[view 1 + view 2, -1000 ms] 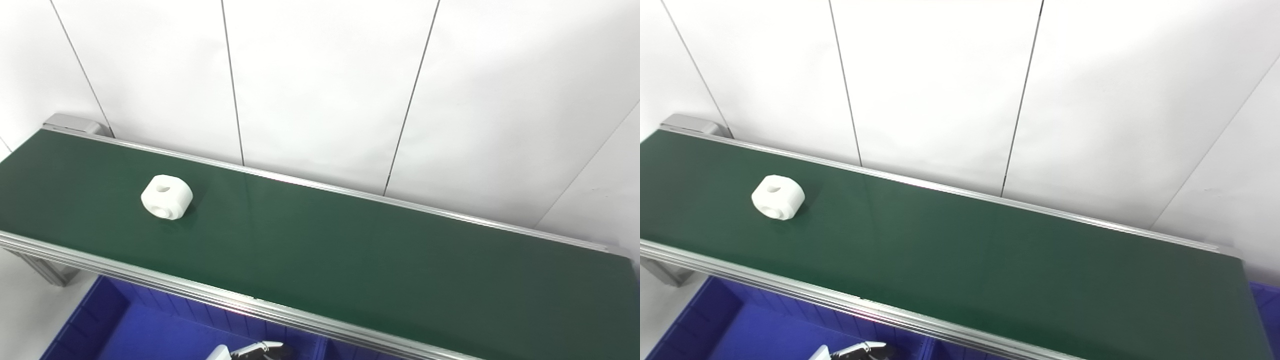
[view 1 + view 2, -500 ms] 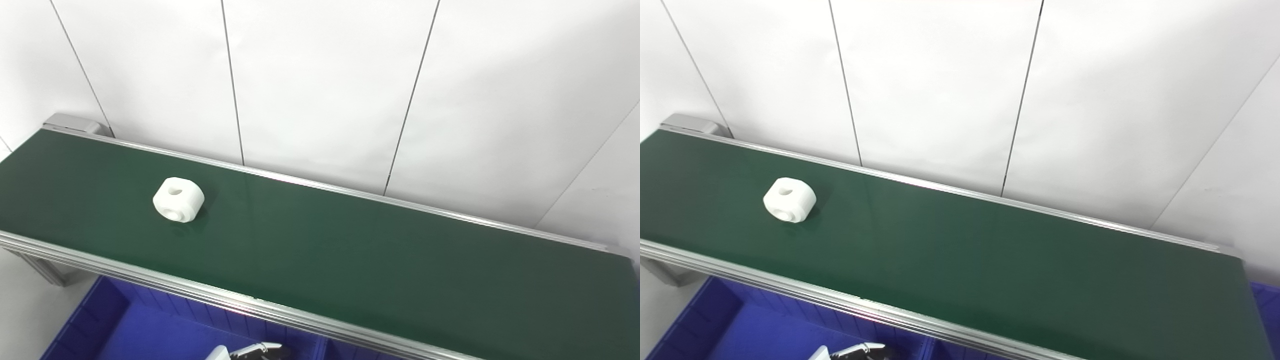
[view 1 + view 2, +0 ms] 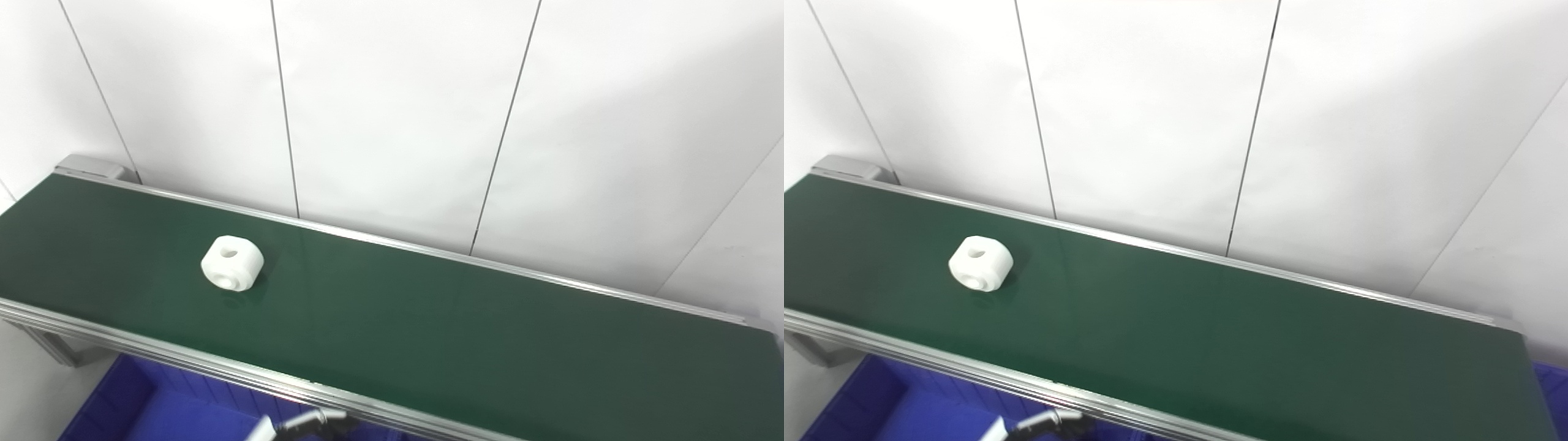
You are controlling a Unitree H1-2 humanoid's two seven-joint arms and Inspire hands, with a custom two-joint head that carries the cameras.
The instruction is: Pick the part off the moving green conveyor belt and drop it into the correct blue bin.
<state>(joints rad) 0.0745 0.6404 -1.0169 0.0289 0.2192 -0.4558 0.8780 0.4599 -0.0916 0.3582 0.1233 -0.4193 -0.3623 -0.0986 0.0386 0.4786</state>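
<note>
A white rounded part [image 3: 232,271] with a hole in its top and another in its front face lies on the green conveyor belt [image 3: 459,331], toward the left end; it also shows in the right eye view [image 3: 980,272]. Only a few pale fingertips of my left hand [image 3: 306,424] show at the bottom edge, below the belt's near rail and over the blue bin [image 3: 153,410]. The hand is well short of the part and touches nothing that shows. Whether it is open or shut is hidden. My right hand is out of view.
The belt's aluminium near rail [image 3: 184,361] runs between the hand and the part. A white panelled wall [image 3: 398,110] stands right behind the belt. The corner of a second blue bin [image 3: 1552,380] shows at the far right.
The part has ridden to the right along the belt. The whole picture has shifted down a little, so the camera has moved. The left hand's fingertips stay at the bottom edge.
</note>
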